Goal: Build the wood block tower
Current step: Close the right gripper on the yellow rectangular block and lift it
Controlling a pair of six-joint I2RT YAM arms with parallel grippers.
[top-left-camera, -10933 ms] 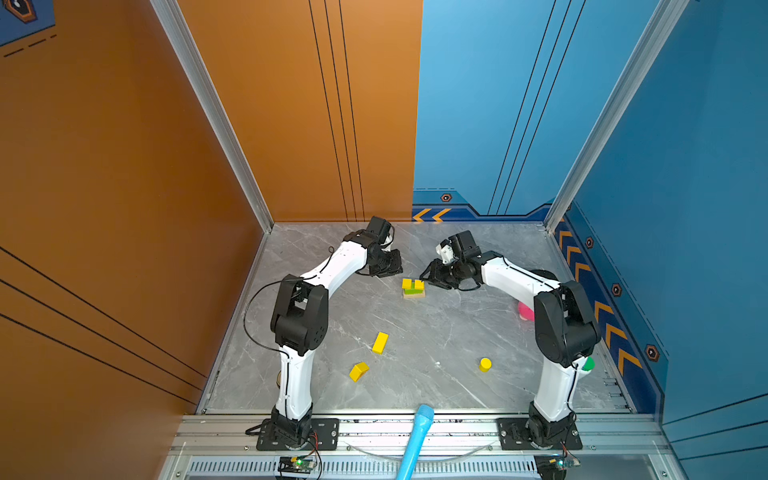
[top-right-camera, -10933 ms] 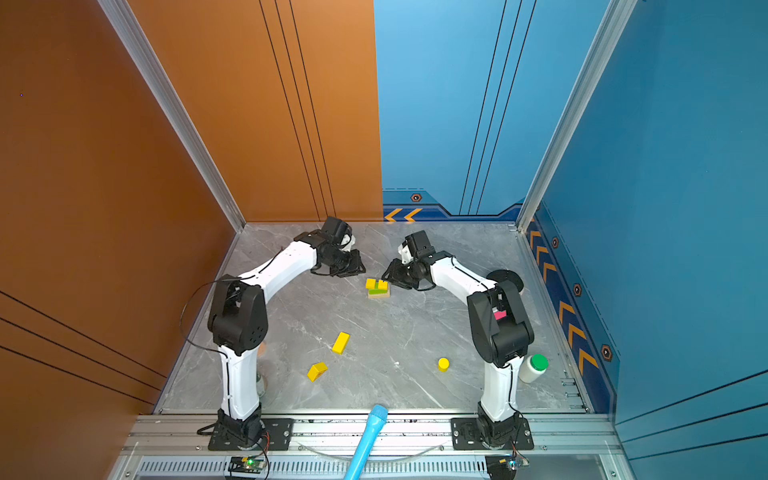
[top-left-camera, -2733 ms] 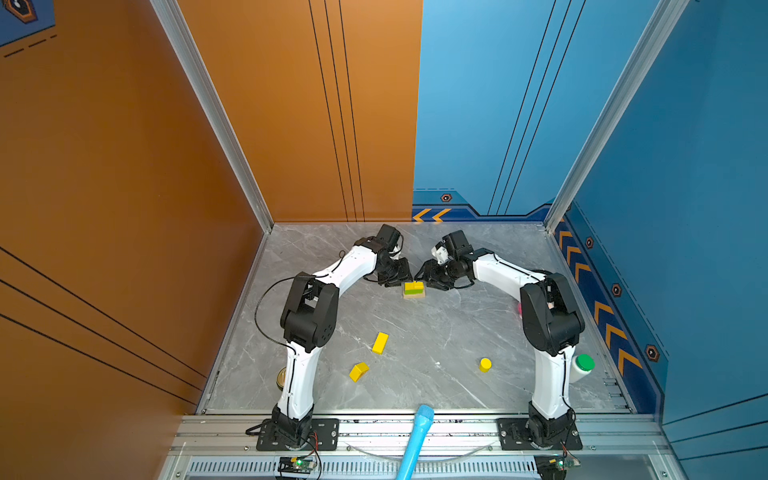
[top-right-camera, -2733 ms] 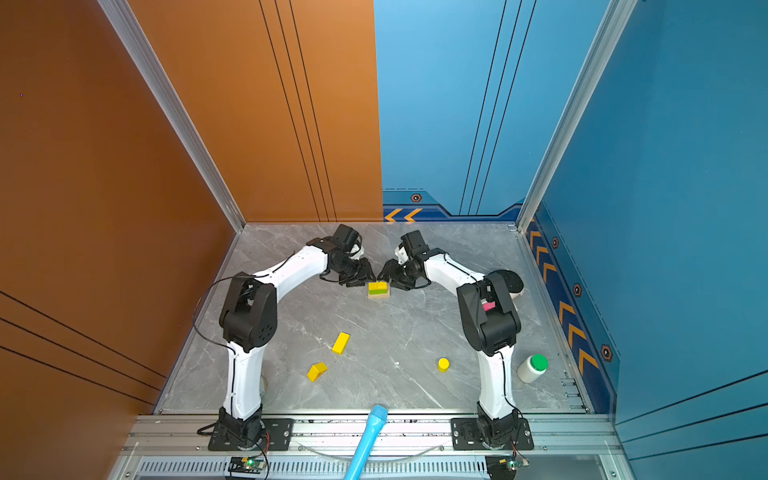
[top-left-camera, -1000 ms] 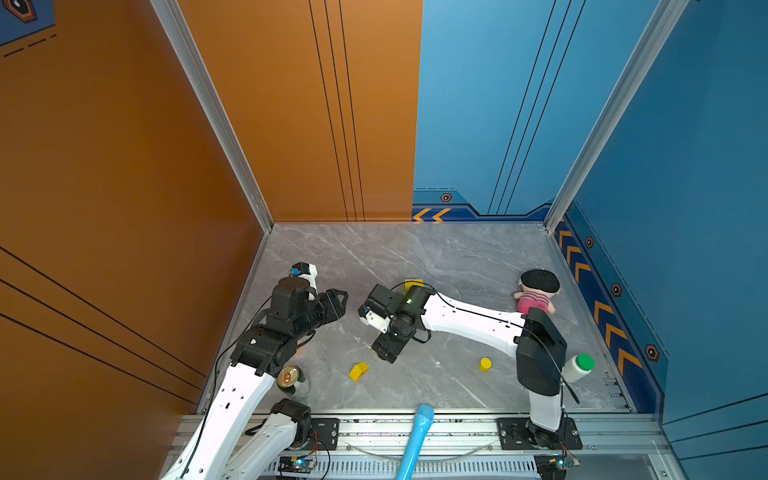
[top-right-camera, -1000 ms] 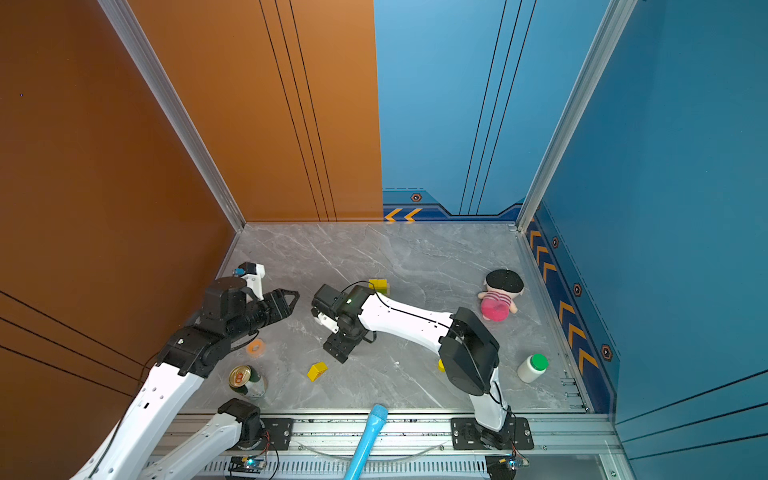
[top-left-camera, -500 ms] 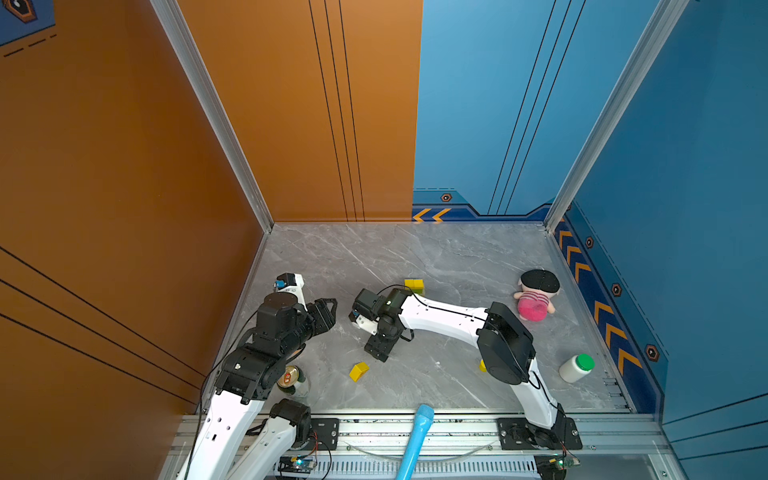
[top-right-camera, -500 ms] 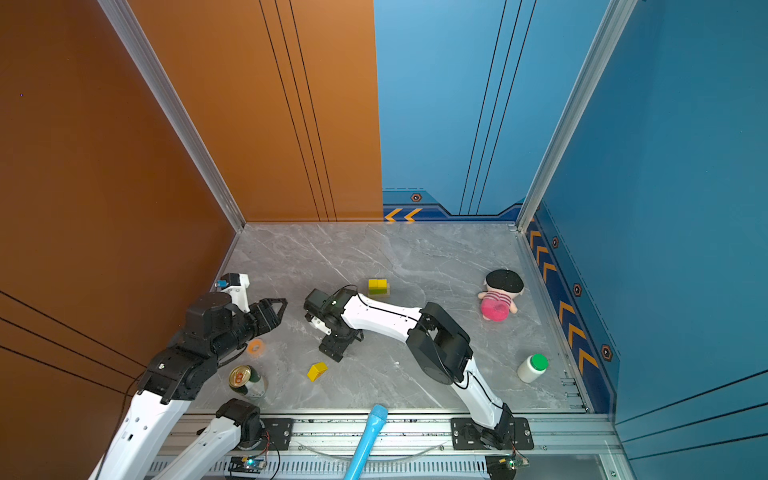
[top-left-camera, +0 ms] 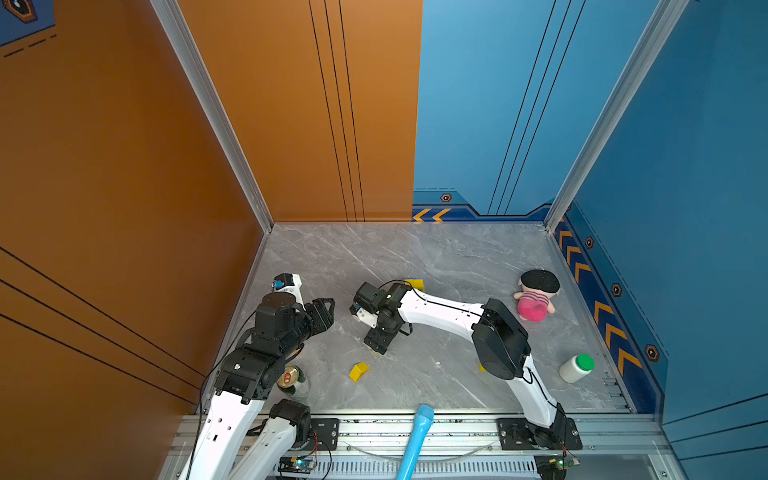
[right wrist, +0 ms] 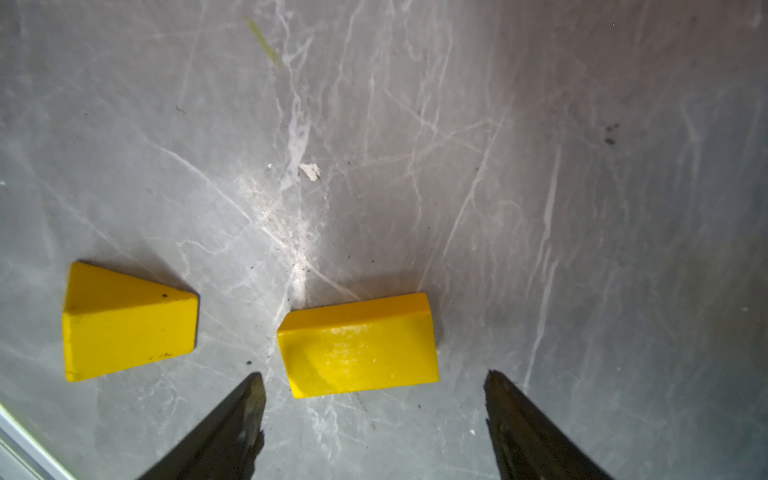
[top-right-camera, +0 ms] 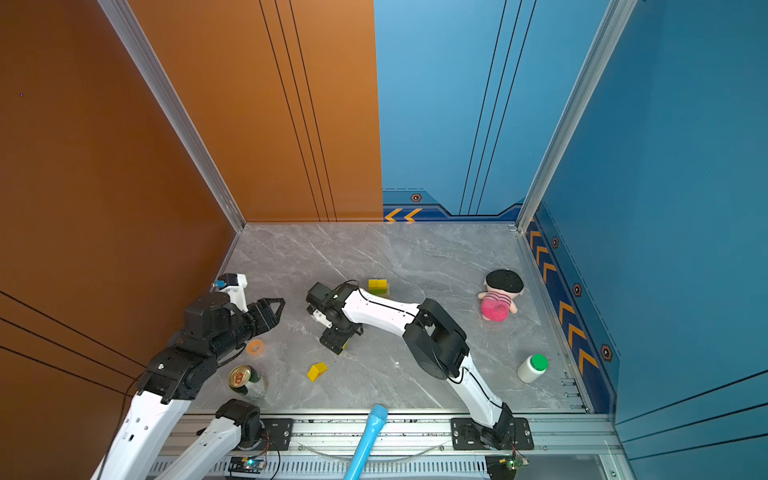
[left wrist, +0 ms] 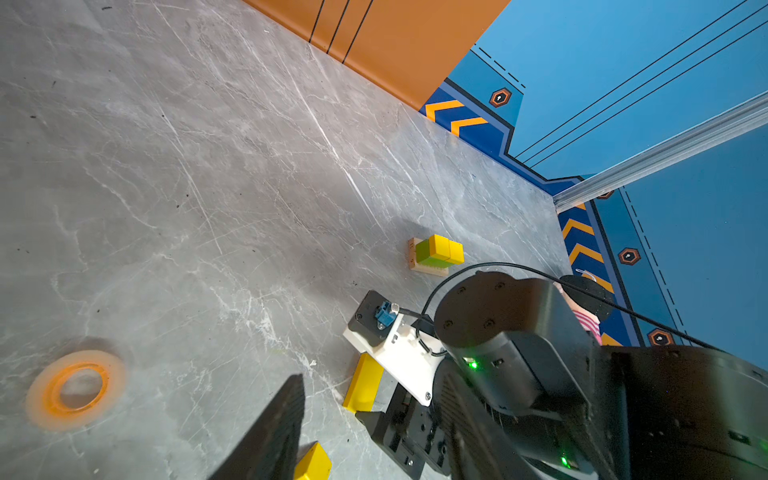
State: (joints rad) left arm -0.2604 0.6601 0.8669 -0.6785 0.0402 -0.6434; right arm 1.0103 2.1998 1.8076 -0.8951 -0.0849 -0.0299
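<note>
The tower (top-right-camera: 377, 286) is a short stack at mid-table: two yellow cubes on a green bar on a tan plank, also seen in the left wrist view (left wrist: 436, 253). My right gripper (right wrist: 374, 384) points down, open, with a yellow bar (right wrist: 357, 345) lying flat just ahead of its tips; it touches neither. A yellow roof-shaped piece (right wrist: 124, 324) lies beside the bar, nearer the front (top-left-camera: 358, 371). My left gripper (top-left-camera: 326, 309) hovers open and empty at the left. A sliver of the yellow cylinder (top-left-camera: 482, 368) shows behind the right arm.
A drink can (top-right-camera: 241, 378) stands near the left arm's base, with an orange tape ring (top-right-camera: 255, 347) on the floor beside it. A pink doll (top-left-camera: 534, 295) and a white bottle with green cap (top-left-camera: 575, 368) are at the right. A blue tube (top-left-camera: 415, 440) crosses the front rail.
The right gripper has moved toward the front and a little left and settled over the yellow bar while its elbow swung left. The left arm has drawn back toward the front left.
</note>
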